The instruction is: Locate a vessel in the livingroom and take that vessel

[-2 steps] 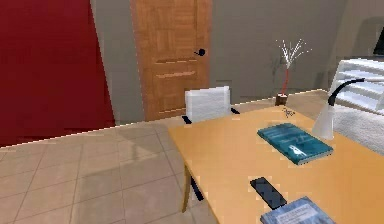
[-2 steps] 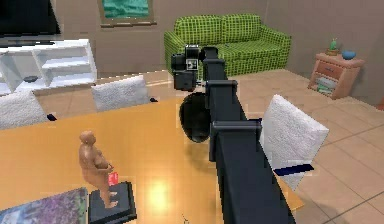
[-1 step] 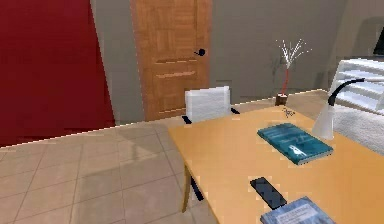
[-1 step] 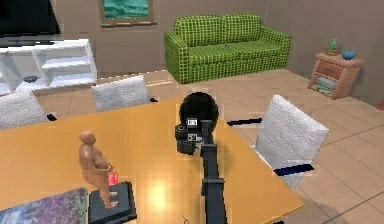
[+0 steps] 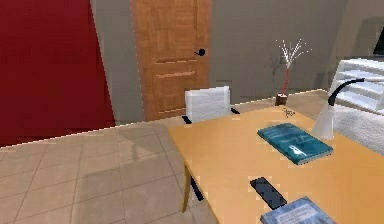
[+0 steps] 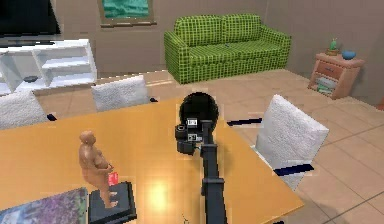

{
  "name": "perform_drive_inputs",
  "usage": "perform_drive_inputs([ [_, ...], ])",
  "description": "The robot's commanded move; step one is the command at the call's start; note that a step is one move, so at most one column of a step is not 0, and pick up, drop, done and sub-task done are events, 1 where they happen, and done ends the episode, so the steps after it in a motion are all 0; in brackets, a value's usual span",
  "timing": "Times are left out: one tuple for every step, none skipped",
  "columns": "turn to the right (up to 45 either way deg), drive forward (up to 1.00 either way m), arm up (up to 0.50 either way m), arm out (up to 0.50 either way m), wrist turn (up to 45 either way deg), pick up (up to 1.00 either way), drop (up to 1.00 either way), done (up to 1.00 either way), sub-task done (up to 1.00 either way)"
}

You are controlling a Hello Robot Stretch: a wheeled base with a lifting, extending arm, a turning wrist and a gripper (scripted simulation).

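My arm [image 6: 213, 185] rises as a dark bar over the wooden table [image 6: 160, 135]. The gripper [image 6: 187, 138] sits above the tabletop near its middle, with a dark round part [image 6: 200, 105] just beyond it. Its far end is hard to make out, so I cannot tell whether it holds anything. A small teal vessel-like thing and a small green potted cactus stand on a wooden side table [image 6: 335, 72] at the arm side view's far right. A dark vase with pale twigs [image 5: 283, 97] stands on the floor by the far wall in the forward view.
A figurine [image 6: 95, 160] on a dark base and a book [image 6: 40, 208] share the table. White chairs [image 6: 290, 135] [image 6: 120, 92] ring it. Beyond are a green sofa [image 6: 225, 45] and white shelves [image 6: 50, 65]. The forward view has a teal book [image 5: 295, 141], phone [image 5: 268, 190], lamp [image 5: 335, 108], wooden door [image 5: 172, 55].
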Motion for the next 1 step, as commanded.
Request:
perform_drive_inputs([
  [0.0,0.0,0.1,0.0,0.0,0.0,0.0,0.0,0.0],
])
